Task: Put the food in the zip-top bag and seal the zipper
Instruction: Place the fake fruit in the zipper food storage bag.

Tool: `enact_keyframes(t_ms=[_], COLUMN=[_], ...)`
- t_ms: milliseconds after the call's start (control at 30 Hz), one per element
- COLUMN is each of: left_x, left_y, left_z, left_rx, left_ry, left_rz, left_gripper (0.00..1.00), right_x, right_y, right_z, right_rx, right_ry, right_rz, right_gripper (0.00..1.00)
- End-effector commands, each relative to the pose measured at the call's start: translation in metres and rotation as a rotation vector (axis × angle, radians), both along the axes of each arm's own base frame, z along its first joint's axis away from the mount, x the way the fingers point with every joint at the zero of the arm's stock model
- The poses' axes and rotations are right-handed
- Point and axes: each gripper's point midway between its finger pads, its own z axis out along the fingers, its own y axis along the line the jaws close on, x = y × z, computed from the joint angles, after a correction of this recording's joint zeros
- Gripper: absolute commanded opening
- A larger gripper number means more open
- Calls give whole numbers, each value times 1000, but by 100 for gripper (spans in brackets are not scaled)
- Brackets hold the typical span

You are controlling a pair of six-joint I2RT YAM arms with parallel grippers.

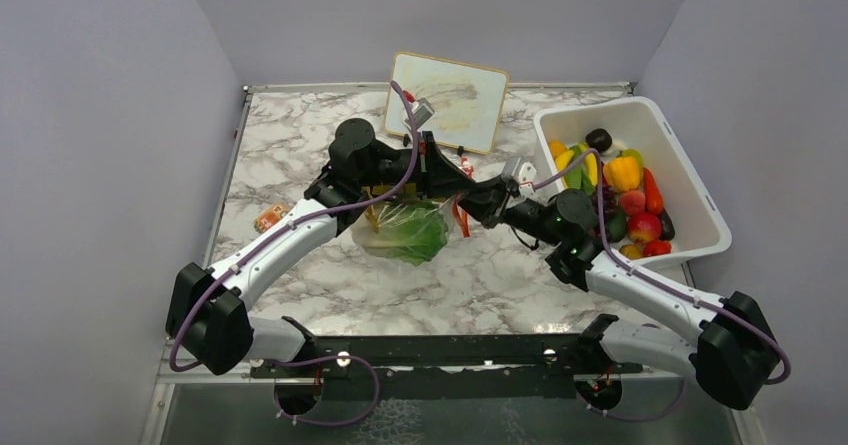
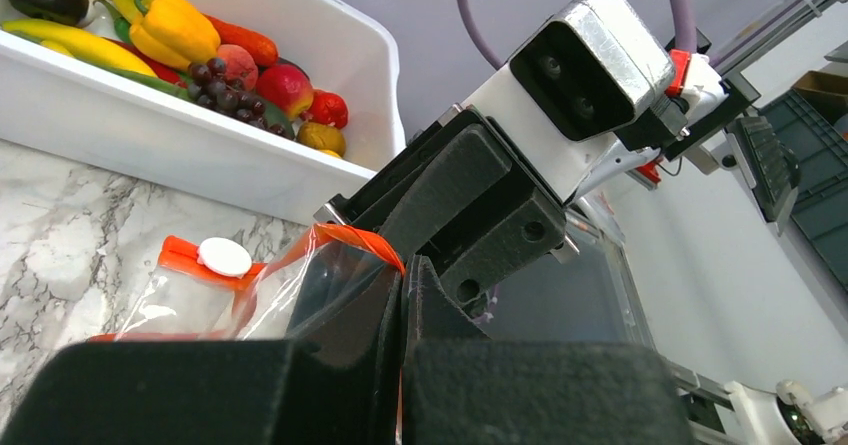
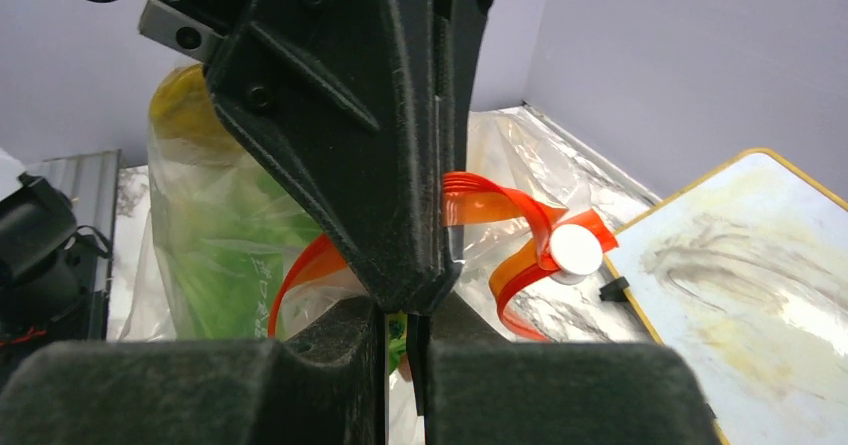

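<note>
The clear zip-top bag (image 1: 400, 233) hangs above the table centre, held up between my two grippers. Green lettuce (image 1: 418, 233) and a yellow piece (image 1: 373, 215) sit inside it; the lettuce also shows in the right wrist view (image 3: 225, 265). My left gripper (image 1: 443, 187) is shut on the red-orange zipper (image 2: 350, 237) at the bag's mouth. My right gripper (image 1: 478, 203) is shut on the bag's film right next to it, almost touching the left fingers (image 3: 350, 115). The white slider (image 3: 576, 249) sits on a loose curl of the zipper. More food lies in the tub.
A white tub (image 1: 692, 180) at the right holds a yellow pepper (image 1: 623, 172), grapes (image 2: 215, 85) and several other toy foods. A whiteboard (image 1: 450, 100) leans at the back. A small orange card (image 1: 268, 217) lies at the left.
</note>
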Motion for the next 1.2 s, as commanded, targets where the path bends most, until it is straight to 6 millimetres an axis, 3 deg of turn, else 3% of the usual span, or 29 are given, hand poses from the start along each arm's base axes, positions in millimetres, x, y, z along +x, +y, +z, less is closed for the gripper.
enact_keyframes(t_ms=[0, 333, 533, 633, 833, 1000, 1167], left_x=[-16, -11, -12, -10, 1, 11, 24], left_y=[0, -3, -2, 0, 6, 7, 4], left_z=[31, 31, 30, 29, 15, -6, -23], left_rx=[-59, -70, -72, -72, -56, -22, 7], left_ry=[-68, -57, -68, -79, -86, -70, -56], left_rz=[-62, -61, -56, -39, 26, 51, 74], left_gripper=[0, 0, 0, 0, 0, 0, 0], right_x=[-22, -23, -13, -6, -14, -17, -21], right_y=[11, 29, 32, 21, -11, -37, -46], right_z=[15, 9, 3, -2, -4, -3, 17], right_rx=[52, 57, 70, 49, 6, -44, -68], right_ry=[-73, -41, 62, 145, 283, 446, 524], right_rz=[136, 232, 204, 114, -15, -146, -183], right_gripper=[6, 6, 23, 32, 46, 50, 51])
